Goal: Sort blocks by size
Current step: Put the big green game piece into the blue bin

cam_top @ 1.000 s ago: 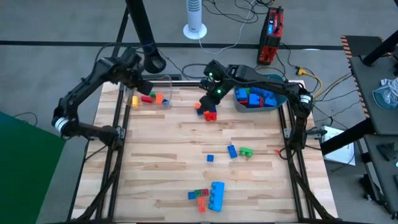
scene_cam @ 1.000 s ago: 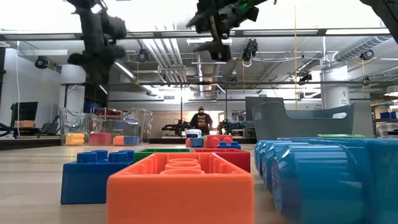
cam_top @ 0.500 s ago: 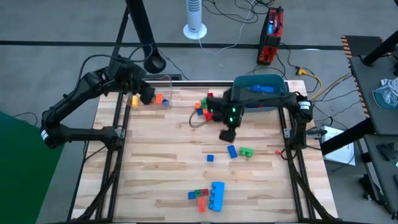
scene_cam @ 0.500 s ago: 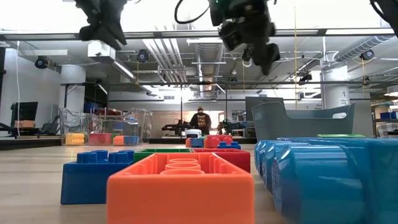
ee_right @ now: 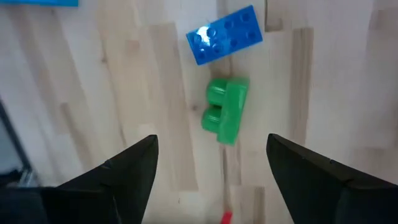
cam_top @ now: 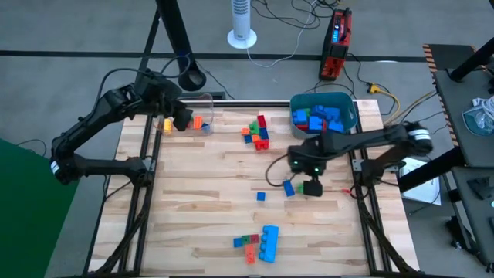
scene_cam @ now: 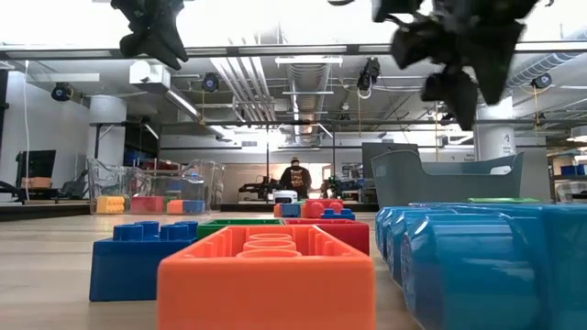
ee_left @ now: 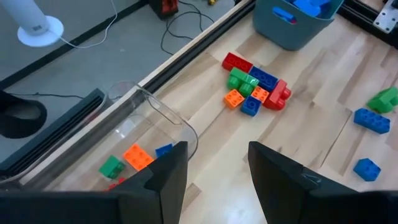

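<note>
Hovering over the right half of the table (cam_top: 201, 193), the right gripper (cam_top: 312, 187) had its fingers spread and empty, directly above a green block (ee_right: 224, 110) with a blue block (ee_right: 224, 35) just beside it. No readable writing or brand showed on anything. Pale wood planks made up the table, framed by dark rails; grey floor, a white fan (cam_top: 241, 23), a red device (cam_top: 337, 35) and loose cables lay beyond its far edge. The left gripper (ee_left: 212, 168) waited at the far left corner, fingers apart and holding nothing, over the clear box (cam_top: 189, 114) containing small orange, green, red and yellow bricks. The teal tub (cam_top: 324, 114) at the far right corner held chunky blue and red bricks. A mixed cluster of blocks (cam_top: 257, 132) sat between box and tub; a small blue brick (cam_top: 261, 196) lay mid-table, and a big light-blue block (cam_top: 268, 242) with small ones lay near the front edge. Open wood lay left of centre. A person (scene_cam: 295, 176) stood far off in the room.
</note>
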`<action>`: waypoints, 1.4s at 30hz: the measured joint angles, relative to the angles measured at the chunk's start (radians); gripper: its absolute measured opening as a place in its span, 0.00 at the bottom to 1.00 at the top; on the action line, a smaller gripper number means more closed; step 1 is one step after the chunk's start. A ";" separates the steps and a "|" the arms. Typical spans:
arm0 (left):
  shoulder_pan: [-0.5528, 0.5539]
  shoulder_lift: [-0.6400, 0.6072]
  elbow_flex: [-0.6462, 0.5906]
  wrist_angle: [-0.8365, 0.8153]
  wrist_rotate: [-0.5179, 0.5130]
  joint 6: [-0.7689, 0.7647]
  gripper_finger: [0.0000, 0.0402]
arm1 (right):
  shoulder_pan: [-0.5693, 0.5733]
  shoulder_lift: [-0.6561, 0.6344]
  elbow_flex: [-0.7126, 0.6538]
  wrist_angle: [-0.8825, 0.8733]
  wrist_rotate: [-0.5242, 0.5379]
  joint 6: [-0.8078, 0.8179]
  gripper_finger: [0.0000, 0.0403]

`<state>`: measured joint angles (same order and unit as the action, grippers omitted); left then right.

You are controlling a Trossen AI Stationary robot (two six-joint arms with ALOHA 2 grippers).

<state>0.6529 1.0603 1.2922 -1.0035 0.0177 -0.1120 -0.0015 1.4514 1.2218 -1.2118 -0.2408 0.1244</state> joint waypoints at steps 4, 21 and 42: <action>0.000 0.006 0.000 0.001 0.000 0.002 0.39 | 0.004 -0.120 -0.199 0.158 0.005 0.108 0.71; -0.005 0.022 -0.109 0.100 0.000 -0.047 0.39 | 0.010 -0.019 -0.472 0.543 0.008 0.206 0.65; -0.011 0.017 -0.179 0.185 0.000 -0.081 0.39 | 0.010 -0.057 -0.470 0.479 0.008 0.255 0.37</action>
<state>0.6420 1.0775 1.1130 -0.8182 0.0181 -0.1935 0.0086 1.3947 0.7516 -0.7333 -0.2330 0.3796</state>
